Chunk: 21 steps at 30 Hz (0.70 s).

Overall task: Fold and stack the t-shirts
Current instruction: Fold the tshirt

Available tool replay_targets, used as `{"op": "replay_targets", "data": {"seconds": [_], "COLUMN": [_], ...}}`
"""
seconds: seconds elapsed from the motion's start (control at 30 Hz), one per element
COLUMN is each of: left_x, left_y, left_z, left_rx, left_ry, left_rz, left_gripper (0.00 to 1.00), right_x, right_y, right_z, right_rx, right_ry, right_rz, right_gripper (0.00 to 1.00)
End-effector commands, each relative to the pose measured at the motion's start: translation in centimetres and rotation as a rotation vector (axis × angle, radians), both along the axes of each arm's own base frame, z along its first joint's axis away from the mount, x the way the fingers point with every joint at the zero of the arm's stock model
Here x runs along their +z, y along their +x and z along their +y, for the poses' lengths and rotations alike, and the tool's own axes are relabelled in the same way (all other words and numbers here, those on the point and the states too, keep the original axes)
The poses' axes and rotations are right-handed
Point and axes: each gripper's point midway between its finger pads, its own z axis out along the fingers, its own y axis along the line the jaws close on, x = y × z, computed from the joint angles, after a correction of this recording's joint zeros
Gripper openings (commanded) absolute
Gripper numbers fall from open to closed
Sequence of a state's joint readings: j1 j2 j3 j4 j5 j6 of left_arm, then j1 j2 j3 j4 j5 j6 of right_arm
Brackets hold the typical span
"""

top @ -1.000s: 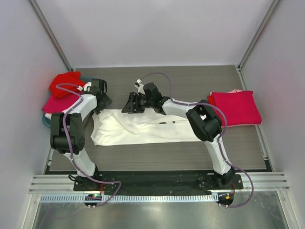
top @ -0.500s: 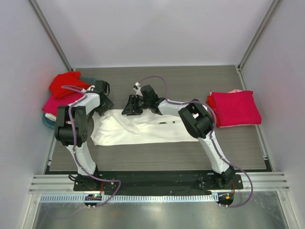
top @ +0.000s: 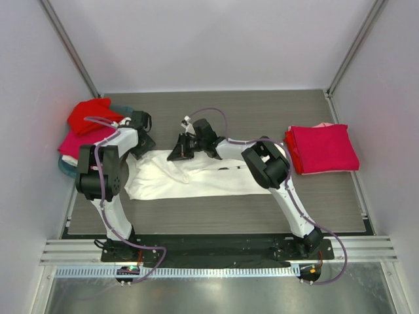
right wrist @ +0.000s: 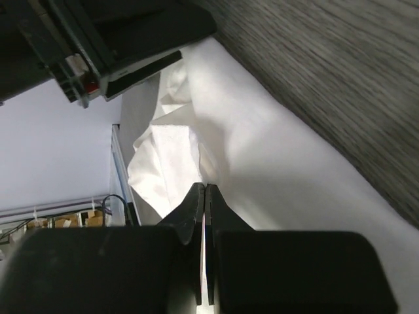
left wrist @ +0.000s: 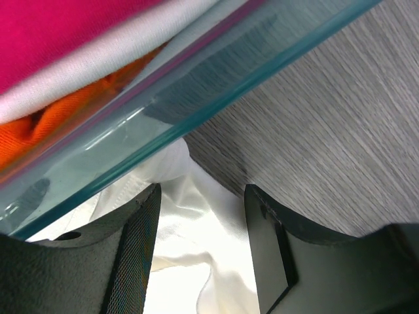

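Teal basket (left wrist: 229, 78) at the table's (top: 262, 111) 9 o'clock, with the red tee (top: 88, 114) and pink tee (top: 75, 140) heaped in it. Left gripper (left wrist: 203, 191) at the white tee's (top: 196, 180) 10 o'clock corner, just beside the basket wall. Fingers apart, cloth showing in the gap. White tee lies spread mid-table. Right gripper (right wrist: 204, 190) on its 12 o'clock edge, fingers together, tips on a cloth ridge. Can't tell if fabric is pinched. Folded magenta tee (top: 324, 147) at 3 o'clock.

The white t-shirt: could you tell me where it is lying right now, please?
In the top view the white t-shirt lies spread left of centre on the table, between the teal basket and the folded magenta shirts.
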<state>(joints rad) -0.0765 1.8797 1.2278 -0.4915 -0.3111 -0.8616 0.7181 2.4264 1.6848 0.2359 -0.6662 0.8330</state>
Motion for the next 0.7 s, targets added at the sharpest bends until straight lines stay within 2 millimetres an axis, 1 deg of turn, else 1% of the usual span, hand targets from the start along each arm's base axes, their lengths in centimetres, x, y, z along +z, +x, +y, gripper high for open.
{"op": "replay_targets", "data": {"seconds": [0.0, 0.03, 0.1, 0.17, 0.2, 0.23, 0.27, 0.33, 0.37, 0.4, 0.43, 0.47, 0.5, 0.67], "left_x": [-0.2, -0.2, -0.2, -0.1, -0.1, -0.1, -0.1, 0.0, 0.0, 0.0, 0.1, 0.2, 0.2, 0.5], "left_y": [-1.5, -1.5, -1.5, -1.5, -1.5, -1.5, -1.5, -1.5, -1.5, -1.6, -1.5, -1.5, -1.5, -1.7], "left_z": [1.6, 1.7, 1.7, 1.8, 1.8, 1.8, 1.8, 1.9, 1.9, 1.9, 1.9, 1.9, 1.9, 2.0], "left_rx": [0.038, 0.039, 0.037, 0.04, 0.039, 0.039, 0.038, 0.038, 0.038, 0.037, 0.039, 0.036, 0.037, 0.035], "left_ry": [0.058, 0.057, 0.061, 0.064, 0.067, 0.068, 0.069, 0.07, 0.07, 0.071, 0.071, 0.071, 0.073, 0.079], "left_rz": [0.041, 0.041, 0.041, 0.039, 0.041, 0.038, 0.04, 0.038, 0.04, 0.04, 0.037, 0.036, 0.035, 0.03], "left_gripper": [0.56, 0.56, 0.56, 0.55, 0.55, 0.55, 0.55, 0.55, 0.55, 0.55, 0.55, 0.55, 0.55, 0.55], "right_x": [4.4, 5.5, 5.4, 6.0, 6.0, 5.9, 5.6, 5.6, 4.9, 5.6, 5.6, 5.2, 5.6, 5.4], "right_y": [-1.1, -1.5, -3.2, -4.9, -5.5, -6.5, -7.5, -9.1, -10.2, -10.7, -11.3, -12.3, -12.6, -14.2], "right_z": [1.3, 1.2, 0.9, 0.3, 0.1, 0.2, -0.3, -0.2, -0.5, -0.5, -0.5, -0.5, -0.5, -0.3], "right_rx": [0.067, 0.078, 0.104, 0.122, 0.127, 0.14, 0.145, 0.167, 0.177, 0.181, 0.184, 0.193, 0.195, 0.21], "right_ry": [0.124, 0.138, 0.144, 0.152, 0.15, 0.145, 0.133, 0.126, 0.111, 0.118, 0.116, 0.106, 0.111, 0.093], "right_rz": [-0.062, -0.075, -0.07, -0.062, -0.057, -0.053, -0.037, -0.021, -0.003, -0.017, -0.017, -0.009, -0.015, -0.001], "right_gripper": [0.01, 0.01, 0.01, 0.01, 0.01, 0.01, 0.01, 0.01, 0.01, 0.01, 0.01, 0.01, 0.01, 0.02]}}
